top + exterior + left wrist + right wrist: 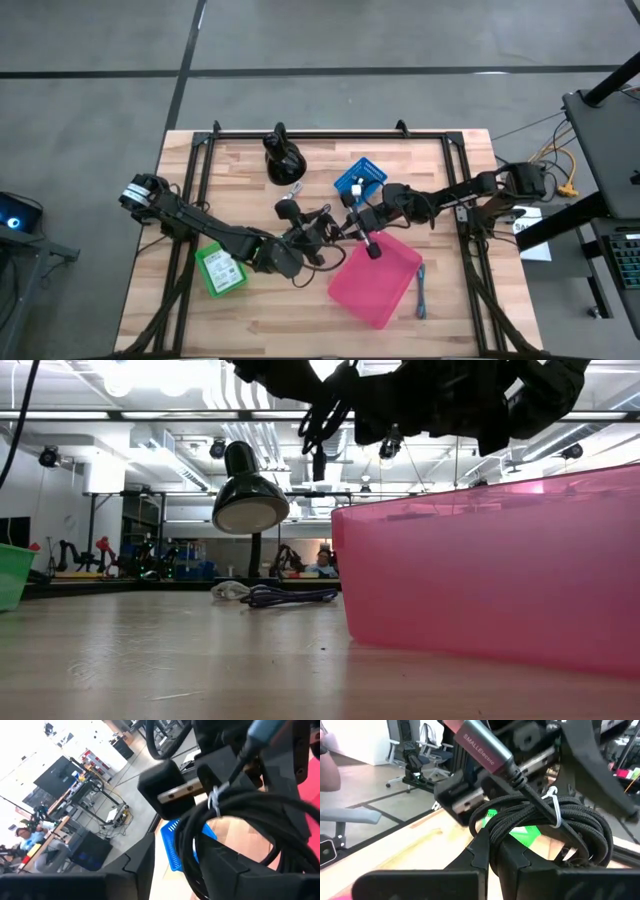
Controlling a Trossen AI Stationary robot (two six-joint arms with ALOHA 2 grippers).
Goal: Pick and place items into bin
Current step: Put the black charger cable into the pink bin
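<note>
Holding the black coiled cable in the air, just beside the pink bin, with my 2 grippers close together.

My right gripper is pinching the coil, and my left gripper reaches the same coil from the other side; its fingers are against the loops, but I cannot tell if they are closed on them. A white tie wraps the coil. Behind the bin, the purple cable lies on the table near the black rounded stand. The blue cable lies just beside the bin. A green box stands well apart from the bin.
</note>
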